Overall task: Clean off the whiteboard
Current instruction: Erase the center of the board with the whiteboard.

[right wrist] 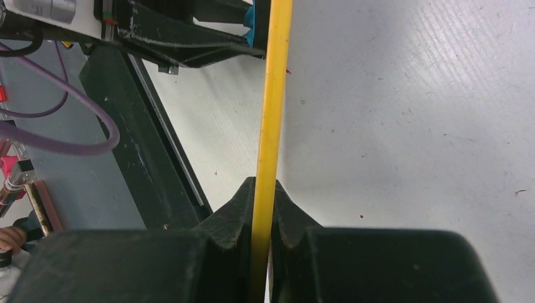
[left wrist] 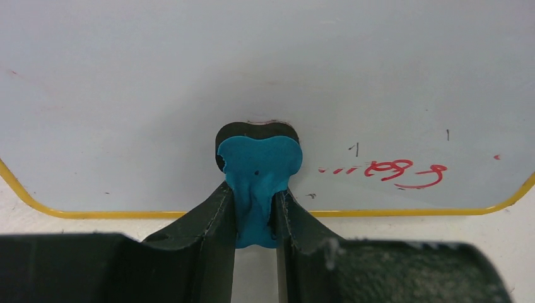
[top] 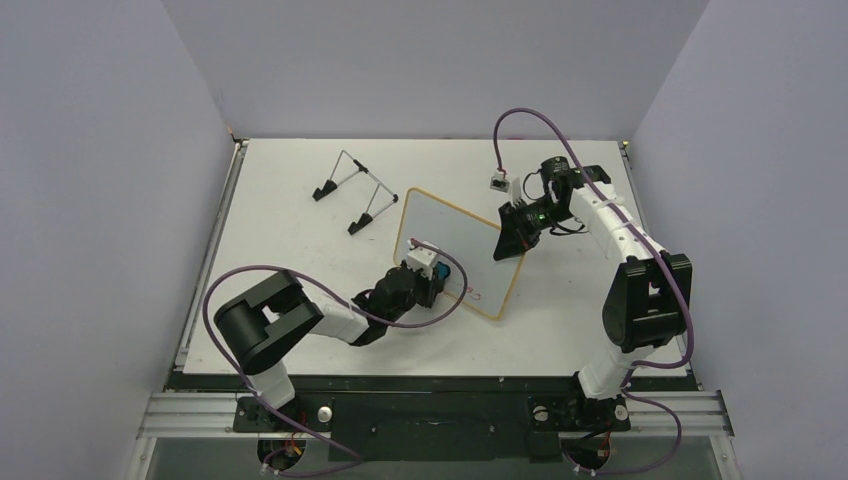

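Observation:
The whiteboard (top: 452, 235), white with a thin yellow-orange rim, stands tilted up near the middle of the table. My right gripper (top: 512, 240) is shut on its right edge; in the right wrist view the rim (right wrist: 271, 126) runs straight between the fingers of that gripper (right wrist: 263, 192). My left gripper (left wrist: 254, 192) is shut on a blue eraser (left wrist: 260, 165) and presses its dark pad against the board face (left wrist: 252, 69) near the lower rim. Red handwriting (left wrist: 404, 172) lies just right of the eraser. From above, the left gripper (top: 436, 285) sits at the middle of the board's lower edge.
A thin wire stand (top: 352, 190) with black feet rests at the back left of the table. A purple cable with a small connector (top: 497, 182) hangs behind the board. The black table frame (right wrist: 126, 126) runs along the near edge.

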Controlling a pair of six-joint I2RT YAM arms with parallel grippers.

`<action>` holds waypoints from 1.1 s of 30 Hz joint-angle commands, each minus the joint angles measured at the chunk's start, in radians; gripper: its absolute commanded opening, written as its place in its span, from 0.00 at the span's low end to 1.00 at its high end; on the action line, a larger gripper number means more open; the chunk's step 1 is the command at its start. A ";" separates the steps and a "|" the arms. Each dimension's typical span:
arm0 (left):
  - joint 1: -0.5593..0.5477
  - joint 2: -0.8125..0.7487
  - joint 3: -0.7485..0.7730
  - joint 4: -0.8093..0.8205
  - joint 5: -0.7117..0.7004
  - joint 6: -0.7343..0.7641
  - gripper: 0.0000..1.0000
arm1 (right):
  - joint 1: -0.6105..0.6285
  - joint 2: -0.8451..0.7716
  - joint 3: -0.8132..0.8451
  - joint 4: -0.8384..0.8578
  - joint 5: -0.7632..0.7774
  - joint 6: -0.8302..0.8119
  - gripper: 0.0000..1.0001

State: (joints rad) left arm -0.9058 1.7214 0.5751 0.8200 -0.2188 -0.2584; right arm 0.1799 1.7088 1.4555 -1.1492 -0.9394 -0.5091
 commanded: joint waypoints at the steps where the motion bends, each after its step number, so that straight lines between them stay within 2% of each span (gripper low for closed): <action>1: -0.040 0.017 0.057 0.040 -0.003 -0.015 0.00 | 0.043 -0.056 -0.006 -0.073 -0.225 0.003 0.00; 8: 0.130 -0.035 -0.058 0.084 0.032 -0.041 0.00 | 0.041 -0.068 -0.010 -0.071 -0.223 0.003 0.00; 11: 0.169 -0.051 -0.073 0.072 0.051 -0.024 0.00 | 0.041 -0.068 -0.010 -0.070 -0.224 0.002 0.00; 14: 0.157 -0.053 -0.054 0.053 0.072 -0.008 0.00 | 0.042 -0.062 -0.009 -0.071 -0.222 0.004 0.00; 19: 0.000 -0.034 0.040 -0.009 0.038 0.020 0.00 | 0.042 -0.058 -0.009 -0.069 -0.220 0.004 0.00; 23: -0.062 -0.001 0.081 0.010 0.018 -0.007 0.00 | 0.042 -0.060 -0.011 -0.067 -0.218 0.007 0.00; 26: -0.075 0.012 0.104 -0.008 0.006 -0.009 0.00 | 0.043 -0.060 -0.012 -0.065 -0.218 0.007 0.00; 33: -0.024 -0.011 0.075 -0.028 -0.004 -0.014 0.00 | 0.041 -0.067 -0.014 -0.063 -0.217 0.007 0.00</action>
State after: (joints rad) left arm -0.9581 1.7115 0.6254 0.7826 -0.2302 -0.2604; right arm 0.1856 1.7069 1.4414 -1.1236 -0.9470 -0.5159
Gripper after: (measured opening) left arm 0.199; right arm 0.041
